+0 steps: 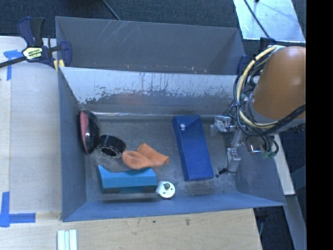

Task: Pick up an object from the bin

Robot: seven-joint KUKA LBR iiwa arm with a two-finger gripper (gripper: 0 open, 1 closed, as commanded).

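— Down inside the grey bin [151,95], what is the biggest thing you see?
— The robot arm [276,87]. It comes over the right wall. Its jaws hang low at the right side, just beside the dark blue box [192,147].
— Are the jaws open or shut?
— I cannot tell. Wires are all around them. I see nothing between them.
— Which thing would you pick?
— The dark blue box, I think. It is the biggest loose thing, and it is the nearest. It lies flat, a bit right of the middle, with its long sides running from back to front.
— How will it feel?
— It looks hard and stiff. It looks smooth too, so it may slip. I guess it is not very heavy. I would pinch it across the narrow way, near the middle, so it does not tip.
— What else is there?
— A light blue block [127,180] lies by the front wall, on the left. It looks squashy. An orange cloth [146,158] touches its back edge and looks soft. A red and black thing [86,130] leans at the left wall, with a black ring [111,146] just beside it. The smallest is a white round thing [166,190] at the block's right end.
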